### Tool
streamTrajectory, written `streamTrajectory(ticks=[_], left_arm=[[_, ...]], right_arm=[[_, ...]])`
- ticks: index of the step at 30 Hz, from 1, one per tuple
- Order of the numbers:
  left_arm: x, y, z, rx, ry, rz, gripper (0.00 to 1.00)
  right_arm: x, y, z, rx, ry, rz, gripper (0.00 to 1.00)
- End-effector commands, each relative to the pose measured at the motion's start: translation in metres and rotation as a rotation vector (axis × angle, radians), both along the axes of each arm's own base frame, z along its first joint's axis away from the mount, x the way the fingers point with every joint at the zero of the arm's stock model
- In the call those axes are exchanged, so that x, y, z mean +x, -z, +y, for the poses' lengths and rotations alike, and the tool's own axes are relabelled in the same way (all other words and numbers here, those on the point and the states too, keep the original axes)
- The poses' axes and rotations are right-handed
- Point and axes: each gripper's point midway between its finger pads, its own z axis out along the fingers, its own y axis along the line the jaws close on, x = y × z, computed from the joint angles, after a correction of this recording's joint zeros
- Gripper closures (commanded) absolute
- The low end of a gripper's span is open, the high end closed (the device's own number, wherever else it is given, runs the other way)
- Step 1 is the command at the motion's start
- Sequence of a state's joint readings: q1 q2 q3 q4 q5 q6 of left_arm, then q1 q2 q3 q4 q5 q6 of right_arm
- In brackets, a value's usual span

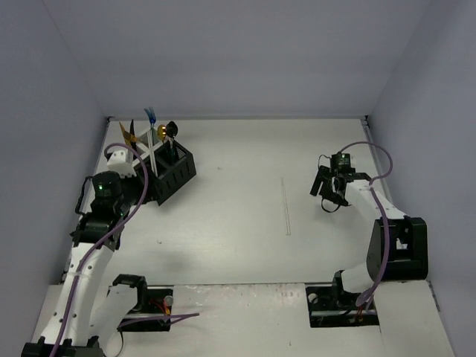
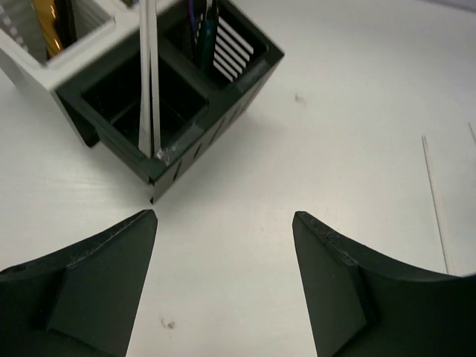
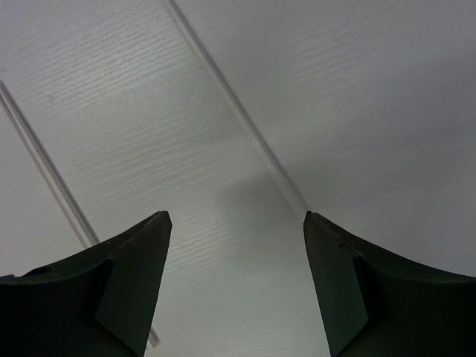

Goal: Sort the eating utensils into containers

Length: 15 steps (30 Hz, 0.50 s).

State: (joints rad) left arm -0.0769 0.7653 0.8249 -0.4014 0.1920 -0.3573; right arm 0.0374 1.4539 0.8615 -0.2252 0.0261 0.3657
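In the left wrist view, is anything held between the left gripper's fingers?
No, the left gripper stands open, with only bare table in its gap.

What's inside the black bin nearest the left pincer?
Two pale slim utensils stand in the black bin, leaning on its near corner. The floor that shows looks bare; the near wall hides the rest.

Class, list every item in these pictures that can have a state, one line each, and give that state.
left tool, open, empty, above the table near the black bins' corner.
right tool, open, empty, over the table.
containers, upright, joined, holding utensils.
gold utensil, standing in a white bin.
two pale utensils, standing in a black bin.
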Motion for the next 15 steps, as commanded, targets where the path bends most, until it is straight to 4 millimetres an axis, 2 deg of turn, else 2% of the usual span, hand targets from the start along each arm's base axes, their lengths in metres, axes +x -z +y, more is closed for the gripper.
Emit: streamTrajectory(ticks=[1, 7, 10, 12, 15], left_arm=[[-0.003, -0.002, -0.013, -0.047, 0.052, -0.013, 0.29], [-0.007, 0.005, -0.015, -0.051, 0.065, -0.003, 0.29], [-0.007, 0.007, -0.014, -0.045, 0.062, -0.001, 0.29], [-0.007, 0.008, -0.013, -0.041, 0.061, 0.003, 0.29], [-0.007, 0.008, -0.012, -0.037, 0.058, 0.005, 0.29]], right_arm=[[0.027, -0.004, -0.007, -0.02, -0.036, -0.033, 0.32], [0.03, 0.024, -0.012, -0.042, -0.072, 0.048, 0.34], [0.03, 0.032, -0.022, -0.044, -0.054, 0.073, 0.37], [0.029, 0.038, -0.018, -0.021, -0.074, 0.088, 0.42], [0.026, 0.045, -0.012, 0.008, -0.093, 0.104, 0.56]])
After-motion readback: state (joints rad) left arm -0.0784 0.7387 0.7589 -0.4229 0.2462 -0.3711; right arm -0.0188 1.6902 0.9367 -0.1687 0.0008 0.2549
